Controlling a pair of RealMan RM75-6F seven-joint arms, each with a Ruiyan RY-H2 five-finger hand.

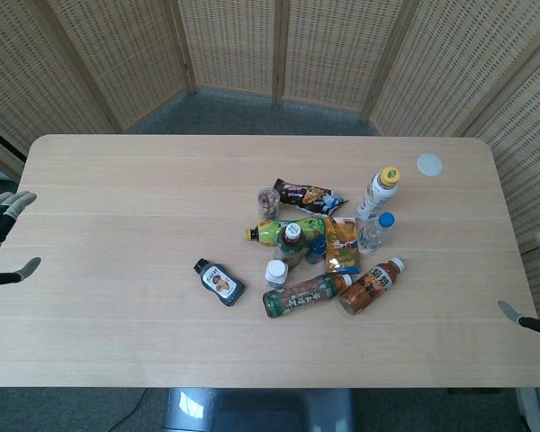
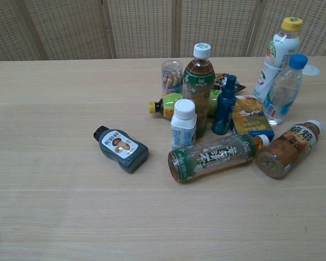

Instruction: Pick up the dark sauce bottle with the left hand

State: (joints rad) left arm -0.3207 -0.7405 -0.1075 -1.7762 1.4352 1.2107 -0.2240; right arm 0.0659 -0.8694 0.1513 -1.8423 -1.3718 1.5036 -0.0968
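Observation:
The dark sauce bottle [image 1: 220,282] lies on its side on the wooden table, left of the pile of bottles; the chest view shows its white label and black cap [image 2: 121,148]. My left hand [image 1: 2,236] hovers at the table's far left edge, fingers spread, holding nothing, far from the bottle. My right hand [image 1: 538,283] shows at the right edge, fingers apart and empty. Neither hand appears in the chest view.
A cluster right of the sauce bottle: a lying green tea bottle [image 2: 215,156], a brown tea bottle [image 2: 289,148], a small white bottle [image 2: 183,123], an upright tea bottle [image 2: 199,87], a blue bottle [image 2: 224,107], snack packets [image 1: 310,194], two clear bottles [image 2: 280,62]. A white disc [image 1: 429,164] lies at back right.

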